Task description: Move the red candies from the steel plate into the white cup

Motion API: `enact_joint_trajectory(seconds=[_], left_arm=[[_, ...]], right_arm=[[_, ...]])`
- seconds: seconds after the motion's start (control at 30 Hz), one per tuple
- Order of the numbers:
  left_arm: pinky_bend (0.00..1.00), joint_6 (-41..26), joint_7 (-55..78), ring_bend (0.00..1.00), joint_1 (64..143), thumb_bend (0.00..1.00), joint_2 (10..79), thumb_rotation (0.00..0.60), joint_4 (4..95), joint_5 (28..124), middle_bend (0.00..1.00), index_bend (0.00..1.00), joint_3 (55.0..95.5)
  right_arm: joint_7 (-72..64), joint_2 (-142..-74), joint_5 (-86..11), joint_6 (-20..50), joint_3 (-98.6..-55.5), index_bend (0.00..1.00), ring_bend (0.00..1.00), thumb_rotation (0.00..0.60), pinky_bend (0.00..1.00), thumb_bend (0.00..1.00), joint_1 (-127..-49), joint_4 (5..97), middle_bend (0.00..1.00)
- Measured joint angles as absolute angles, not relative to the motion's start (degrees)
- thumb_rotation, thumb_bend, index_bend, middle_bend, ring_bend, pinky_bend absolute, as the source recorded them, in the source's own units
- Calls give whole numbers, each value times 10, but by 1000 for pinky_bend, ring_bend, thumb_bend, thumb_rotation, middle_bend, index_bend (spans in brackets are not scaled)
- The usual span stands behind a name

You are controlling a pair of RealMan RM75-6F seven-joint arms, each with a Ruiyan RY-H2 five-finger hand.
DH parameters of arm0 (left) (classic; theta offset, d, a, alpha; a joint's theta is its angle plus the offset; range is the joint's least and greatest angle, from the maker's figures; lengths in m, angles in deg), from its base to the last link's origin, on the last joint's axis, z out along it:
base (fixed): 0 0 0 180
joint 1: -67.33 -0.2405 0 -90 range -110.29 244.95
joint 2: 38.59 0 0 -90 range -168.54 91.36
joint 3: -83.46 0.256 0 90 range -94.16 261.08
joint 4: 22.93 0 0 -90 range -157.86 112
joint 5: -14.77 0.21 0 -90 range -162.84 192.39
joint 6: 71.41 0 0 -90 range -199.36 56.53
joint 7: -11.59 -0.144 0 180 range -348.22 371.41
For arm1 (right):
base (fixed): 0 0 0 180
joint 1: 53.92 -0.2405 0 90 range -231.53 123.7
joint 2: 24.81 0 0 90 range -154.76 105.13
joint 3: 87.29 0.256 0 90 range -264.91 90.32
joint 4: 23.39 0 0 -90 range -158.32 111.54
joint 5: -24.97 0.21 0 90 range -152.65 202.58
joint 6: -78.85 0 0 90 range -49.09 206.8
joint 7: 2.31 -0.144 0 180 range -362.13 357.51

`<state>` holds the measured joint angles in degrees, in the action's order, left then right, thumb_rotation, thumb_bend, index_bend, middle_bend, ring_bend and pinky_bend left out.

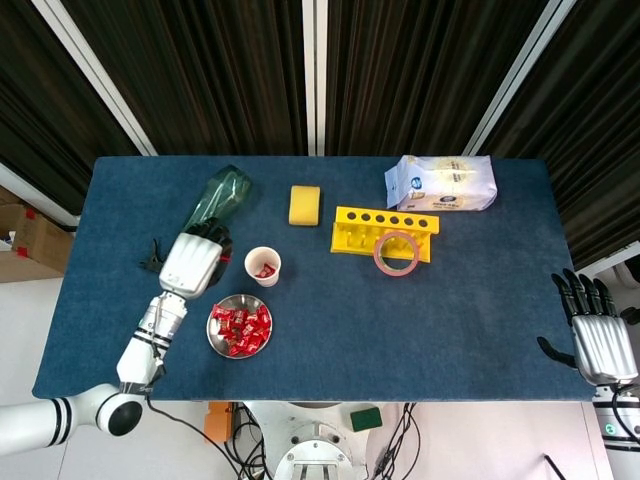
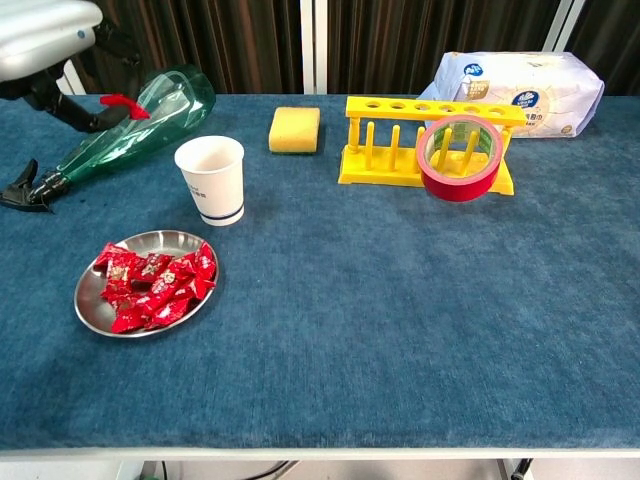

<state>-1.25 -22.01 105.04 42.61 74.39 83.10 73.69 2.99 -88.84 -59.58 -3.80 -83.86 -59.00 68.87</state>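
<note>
Nearest to me on the blue surface [image 2: 400, 330] sits the steel plate [image 2: 92, 309], left of centre, with a heap of red candies [image 2: 155, 288] piled on it; from the head view the plate [image 1: 215, 341] lies just in front of the white cup [image 1: 263, 266]. My right hand [image 1: 603, 340] rests at the near right edge of the surface, well apart from everything; its fingers [image 1: 580, 292] are spread and hold nothing.

Just behind the plate stands the white cup [image 2: 211, 179], upright, and the head view shows one red candy already inside it. My left hand [image 1: 192, 262] hangs above the surface to the left of the cup, over the green bottle [image 1: 215, 205]. In the chest view the left hand [image 2: 45, 35] is high at the top left corner, and its fingers [image 2: 85, 118] are pinched on a single red candy [image 2: 124, 105], up in the air, left of the cup and not yet over it.

The green bottle [image 2: 135, 125] lies on its side, its black cap pointing to the near left. Further back I see a yellow sponge [image 2: 295, 129] flat on the surface, then a yellow rack [image 2: 400, 140] with a roll of red tape [image 2: 457, 158] leaning against its front. Farthest, at the back right, a white bag [image 2: 515, 80] lies on its side.
</note>
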Motion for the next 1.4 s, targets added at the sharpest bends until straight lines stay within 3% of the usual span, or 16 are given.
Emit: enact_joint_trajectory(seconds=[0.4, 0.47, 0.6, 0.8, 1.07, 1.23, 1.4], left_arm=[[367, -72, -208, 193, 1093, 453, 484, 600, 697, 804, 355, 604, 722], [367, -76, -208, 196, 1096, 439, 487, 600, 693, 800, 355, 519, 723], [367, -81, -202, 204, 1096, 271, 481, 600, 693, 800, 356, 318, 725], [367, -69, -193, 203, 1085, 222, 466, 600, 707, 817, 339, 281, 736], [364, -29, -156, 204, 1035, 224, 407, 600, 769, 860, 323, 316, 778], [387, -39, -131, 208, 1004, 233, 351, 600, 818, 877, 322, 316, 832], [395, -49, -133, 208, 984, 235, 340, 600, 831, 910, 322, 318, 870]], right_arm=[[13, -883, -594, -40, -836, 0, 0, 600, 0, 183, -589, 686, 0], [11, -882, -595, -40, -836, 0, 0, 600, 0, 183, -589, 685, 0], [8, -881, -594, -40, -836, 0, 0, 600, 0, 183, -589, 685, 0], [10, -883, -594, -41, -836, 0, 0, 600, 0, 183, -589, 685, 0], [10, -882, -593, -44, -835, 0, 0, 600, 0, 183, -587, 687, 0], [14, -883, -594, -42, -836, 0, 0, 600, 0, 183, -588, 688, 0], [19, -885, -595, -42, -838, 0, 0, 600, 0, 184, -587, 690, 0]])
